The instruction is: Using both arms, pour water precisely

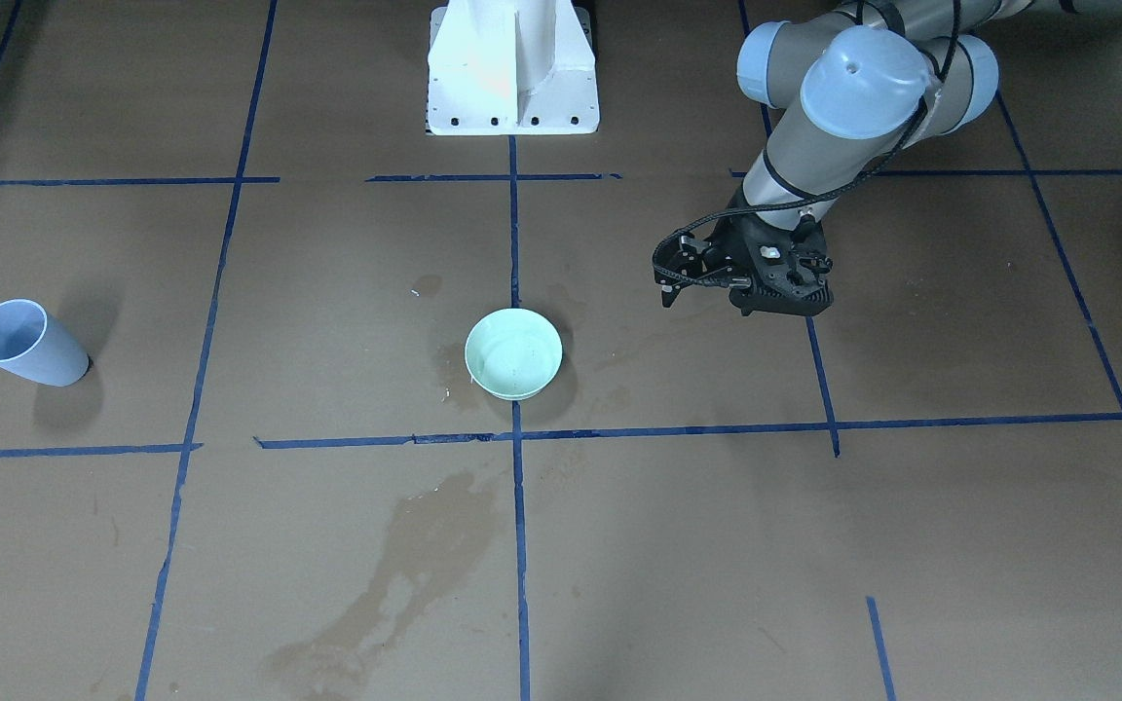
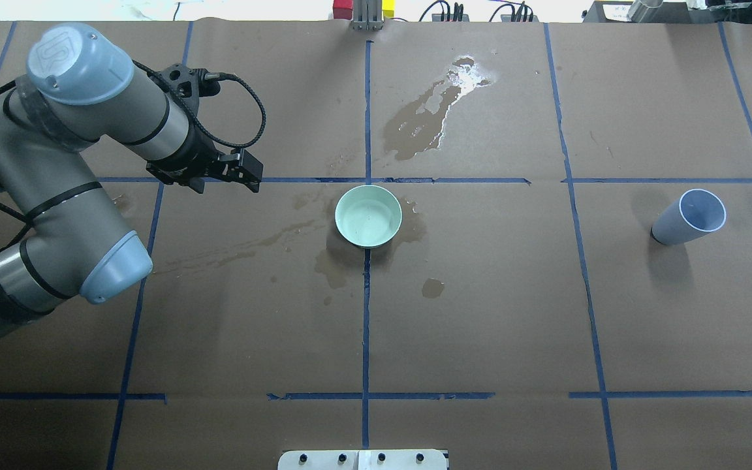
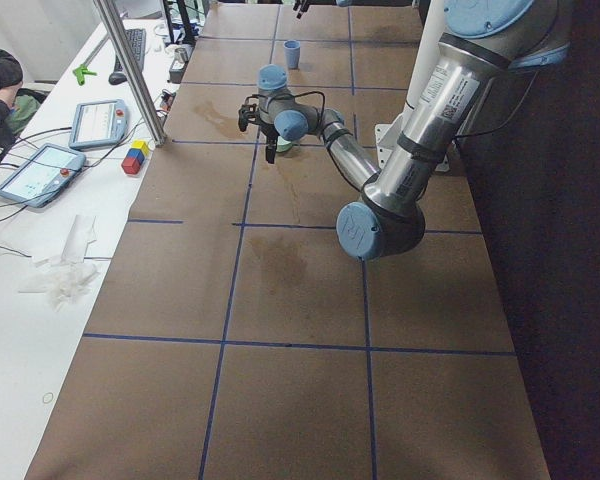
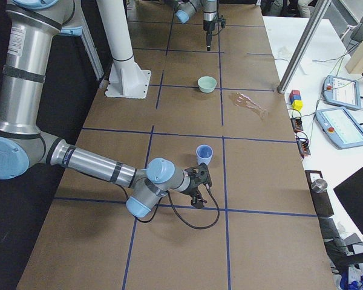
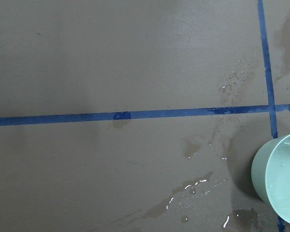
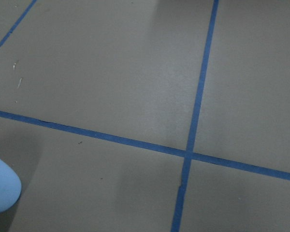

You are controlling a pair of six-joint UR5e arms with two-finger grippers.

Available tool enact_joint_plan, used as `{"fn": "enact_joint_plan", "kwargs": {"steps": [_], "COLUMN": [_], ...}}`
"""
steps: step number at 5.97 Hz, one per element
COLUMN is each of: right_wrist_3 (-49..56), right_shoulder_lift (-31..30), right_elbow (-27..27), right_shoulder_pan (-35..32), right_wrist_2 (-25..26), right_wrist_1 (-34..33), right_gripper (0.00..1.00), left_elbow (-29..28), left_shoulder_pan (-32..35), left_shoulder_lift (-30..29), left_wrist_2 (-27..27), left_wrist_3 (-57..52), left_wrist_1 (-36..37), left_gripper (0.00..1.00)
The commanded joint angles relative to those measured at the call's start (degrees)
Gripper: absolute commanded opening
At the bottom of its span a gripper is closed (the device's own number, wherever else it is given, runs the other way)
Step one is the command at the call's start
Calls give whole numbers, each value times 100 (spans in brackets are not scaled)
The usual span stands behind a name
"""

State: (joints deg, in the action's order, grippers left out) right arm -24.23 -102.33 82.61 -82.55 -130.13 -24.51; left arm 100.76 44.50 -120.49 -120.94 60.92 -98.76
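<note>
A mint-green bowl (image 1: 513,353) stands at the table's middle, also in the overhead view (image 2: 368,216) and at the left wrist view's right edge (image 5: 280,179). Water shows only as a faint sheen inside it. A pale blue cup (image 2: 688,217) stands upright on the robot's right side (image 1: 25,344). My left gripper (image 1: 705,302) (image 2: 226,181) hangs open and empty above the paper, left of the bowl. My right gripper (image 4: 196,187) shows mainly in the exterior right view, low beside the cup (image 4: 204,154). It is open. The cup's edge shows in the right wrist view (image 6: 0,193).
Wet patches darken the brown paper: a large one beyond the bowl (image 2: 428,121), smaller ones around it (image 5: 193,186). The white pedestal (image 1: 512,68) stands at the robot's side of the table. Tablets and coloured blocks (image 4: 296,99) lie on a side bench.
</note>
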Motion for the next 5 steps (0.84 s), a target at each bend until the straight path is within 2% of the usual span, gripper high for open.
{"fn": "enact_joint_plan", "kwargs": {"steps": [1,3,4,5], "right_wrist_3": [778,1874,2009,2167], "right_shoulder_lift": [362,372,398,303], "right_elbow": [358,1129,1943,2073], "right_shoulder_pan": [-499,-525,-412,-489], "right_wrist_2": [-635,-977,-866,-500], "right_wrist_1": [-2388,-4577,-6042,-6126], "right_gripper": [100,100,100,100], "left_elbow": [-352,-573,-697,-959], "left_shoulder_pan": [-116,-458,-642,-827], "left_shoulder_lift": [-446,-746,-826,-835], "left_wrist_2": [62,579,755,1009], "left_wrist_3": [497,894,983,1192], "left_wrist_1": [-3,-29,-90,-430], "left_gripper": [100,100,100,100]}}
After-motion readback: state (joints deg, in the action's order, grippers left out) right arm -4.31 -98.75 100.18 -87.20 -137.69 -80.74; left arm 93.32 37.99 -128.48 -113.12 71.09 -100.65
